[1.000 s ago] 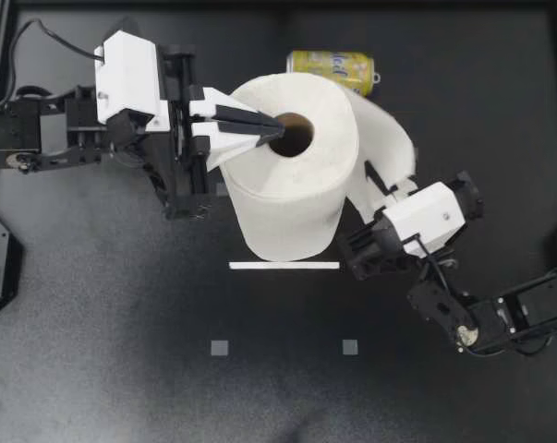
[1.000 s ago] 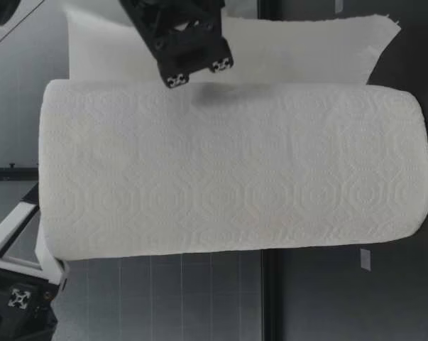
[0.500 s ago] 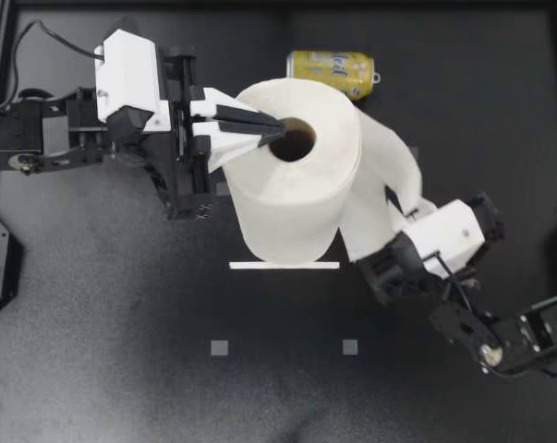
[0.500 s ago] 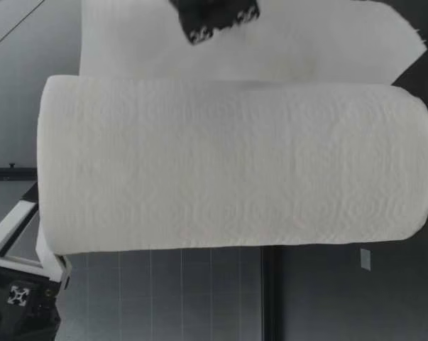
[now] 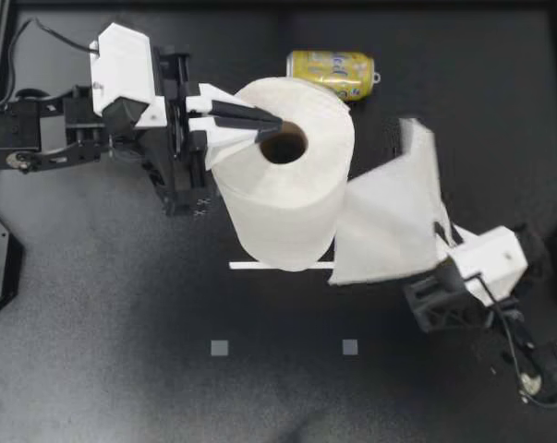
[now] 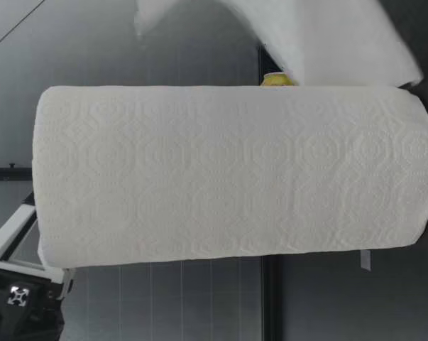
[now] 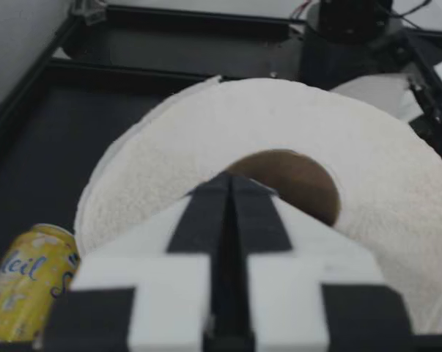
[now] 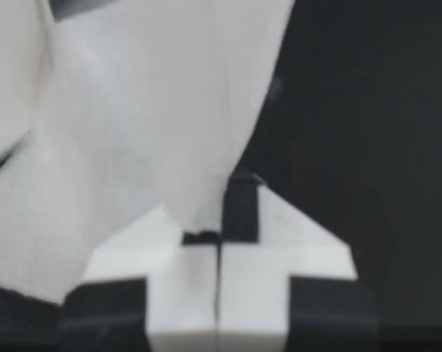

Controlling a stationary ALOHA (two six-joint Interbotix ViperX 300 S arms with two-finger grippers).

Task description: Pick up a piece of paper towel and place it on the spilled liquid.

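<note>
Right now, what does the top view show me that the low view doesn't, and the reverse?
Only the top view: the shut tip of my left gripper on top of the roll beside the core, and my right gripper shut on an edge of the sheet. Only the low view: the whole side of the roll, top to base, with its embossed pattern. Both: my left gripper (partly in the low view), the roll, the sheet, the yellow can (a sliver in the low view) and the white strip.

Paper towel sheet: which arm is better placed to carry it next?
Right. My right gripper is shut on the sheet; my left gripper sits shut atop the roll, by its core.
</note>
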